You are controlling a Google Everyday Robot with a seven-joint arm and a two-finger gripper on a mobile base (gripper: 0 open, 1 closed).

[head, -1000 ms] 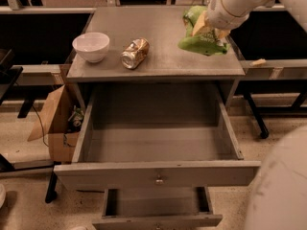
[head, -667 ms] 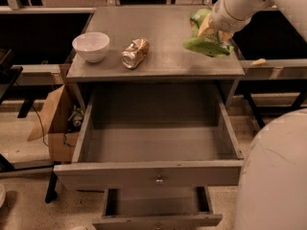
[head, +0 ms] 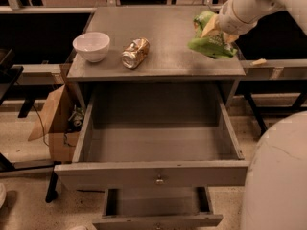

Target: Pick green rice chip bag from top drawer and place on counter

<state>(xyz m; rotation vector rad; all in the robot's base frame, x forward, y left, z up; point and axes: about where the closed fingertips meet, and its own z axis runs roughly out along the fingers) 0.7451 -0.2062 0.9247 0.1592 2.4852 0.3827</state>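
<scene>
Here we note gripper [head: 218, 28] over counter [head: 163, 37] right edge, jaws opening around green rice chip bag [head: 210, 46]; top drawer [head: 158, 174] open.

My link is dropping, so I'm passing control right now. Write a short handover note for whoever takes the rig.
The end effector is over the right side of the flat grey metal counter, opening around the crumpled light-green foil rice chip bag.
The bag is out of the drawer; whether it touches the counter is unclear.
The wide grey metal top drawer stands pulled open.
Done: pick. Left: finish releasing the bag, retract.
A white bowl and a crushed gold can sit on the counter's left.
</scene>
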